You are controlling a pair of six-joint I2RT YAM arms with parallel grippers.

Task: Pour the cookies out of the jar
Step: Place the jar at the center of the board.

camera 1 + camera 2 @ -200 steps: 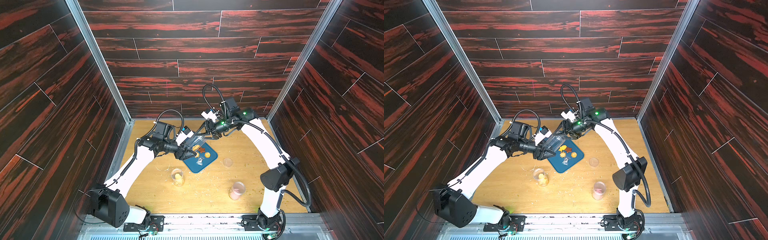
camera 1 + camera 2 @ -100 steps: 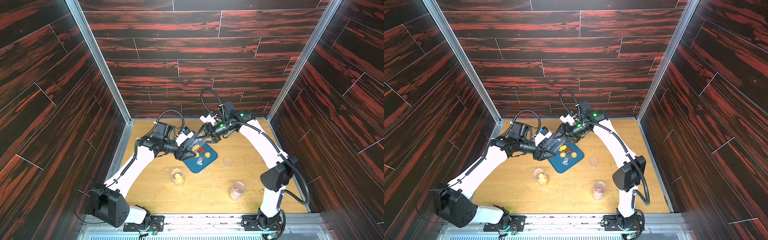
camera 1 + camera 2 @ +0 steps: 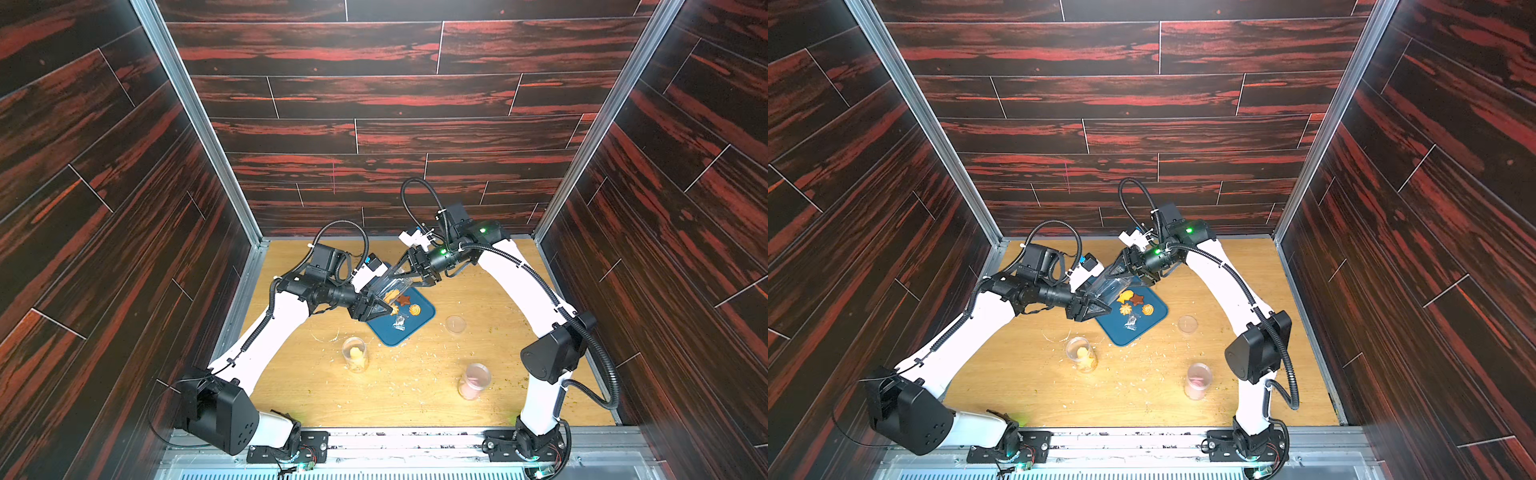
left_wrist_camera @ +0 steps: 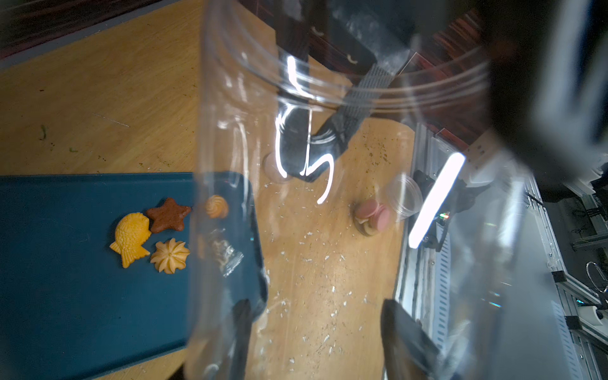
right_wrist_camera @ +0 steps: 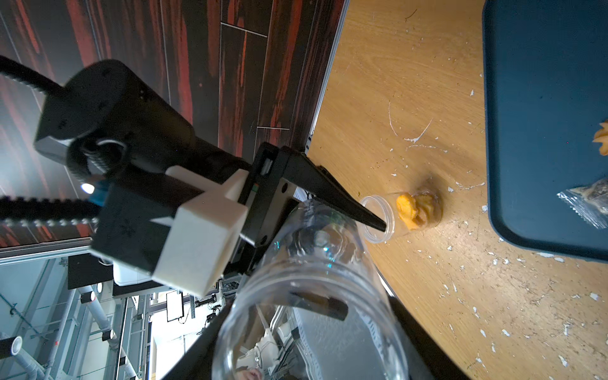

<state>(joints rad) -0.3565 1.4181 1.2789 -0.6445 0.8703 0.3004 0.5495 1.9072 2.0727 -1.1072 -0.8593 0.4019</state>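
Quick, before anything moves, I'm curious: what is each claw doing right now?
Left claw: closed on the clear jar.
Right claw: at the jar's mouth end; grip cannot be told.

We saw three tall walls (image 3: 374, 104) made of dark boards with red streaks. Shiny metal posts (image 3: 195, 116) stood in the two back corners. Down low lay a light brown wooden surface (image 3: 407, 399), dotted with little white crumbs (image 4: 307, 260). A grey metal rail (image 3: 399, 434) ran along its near edge. In the left wrist view a long white light (image 4: 434, 200) glowed bright.
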